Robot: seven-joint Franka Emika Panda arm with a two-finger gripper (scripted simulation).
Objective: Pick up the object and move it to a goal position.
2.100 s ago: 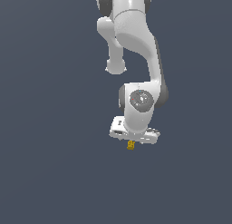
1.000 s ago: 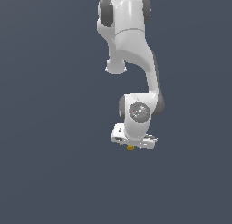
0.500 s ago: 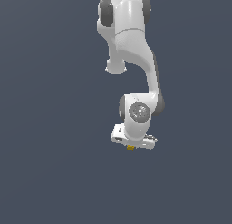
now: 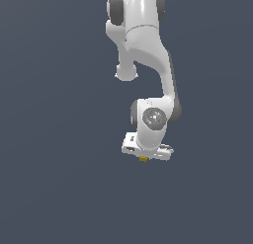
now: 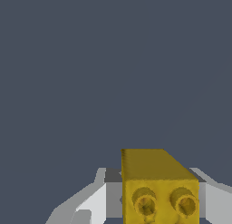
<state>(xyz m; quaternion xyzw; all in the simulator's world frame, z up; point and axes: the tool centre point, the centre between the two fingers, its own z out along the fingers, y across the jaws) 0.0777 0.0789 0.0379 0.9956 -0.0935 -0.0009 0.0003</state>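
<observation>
The object [image 5: 156, 182] is a mustard-yellow block with two round studs on its near face, filling the space between my fingers [image 5: 90, 200] in the wrist view. In the exterior view only a sliver of the object [image 4: 143, 159] peeks out under the white hand. My gripper [image 4: 144, 157] is shut on it, pointing down from the bent white arm [image 4: 148, 55]. The fingertips themselves are hidden behind the hand in the exterior view.
A plain dark grey-blue background [image 4: 54, 139] surrounds the arm in both views. No table edge, container or other object shows.
Over the last two seconds the arm's upper links shifted and the hand moved slightly down in the exterior view with the object. In the last half second the hand moved slightly up and toward that view's right.
</observation>
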